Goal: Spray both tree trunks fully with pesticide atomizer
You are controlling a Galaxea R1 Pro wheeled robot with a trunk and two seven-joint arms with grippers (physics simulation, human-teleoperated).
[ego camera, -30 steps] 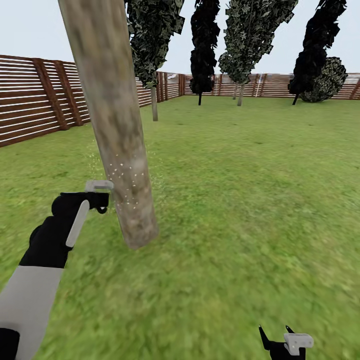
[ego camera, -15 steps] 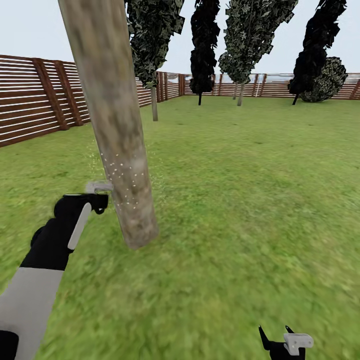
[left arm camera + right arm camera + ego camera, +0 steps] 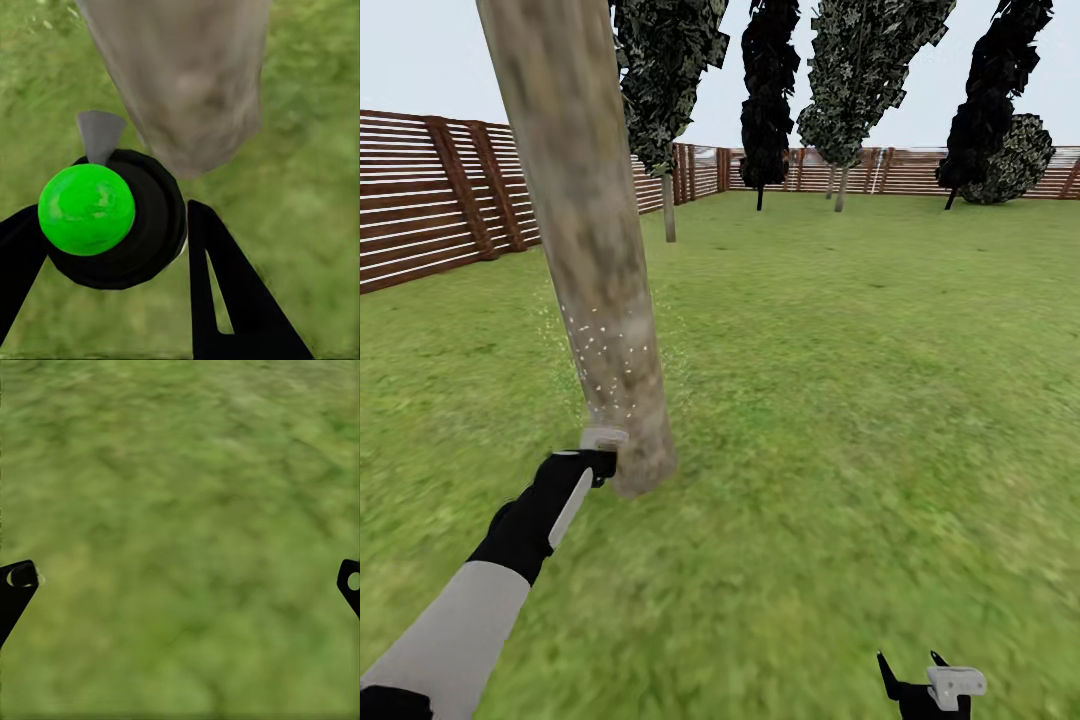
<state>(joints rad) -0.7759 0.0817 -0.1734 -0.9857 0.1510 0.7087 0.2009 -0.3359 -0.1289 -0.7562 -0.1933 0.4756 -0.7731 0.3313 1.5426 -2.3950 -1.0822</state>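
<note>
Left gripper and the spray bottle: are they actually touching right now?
Touching. In the left wrist view the left gripper has its dark fingers pressed against both sides of the spray bottle, no gap showing, with the tree trunk just beyond.

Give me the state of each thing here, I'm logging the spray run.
left gripper: shut on the pesticide atomizer, low beside the trunk's base.
pesticide atomizer: held, nozzle toward the trunk.
tree trunk: upright, white specks on its lower part.
pesticide: scattered specks on the bark.
right gripper: open, above grass.
</note>
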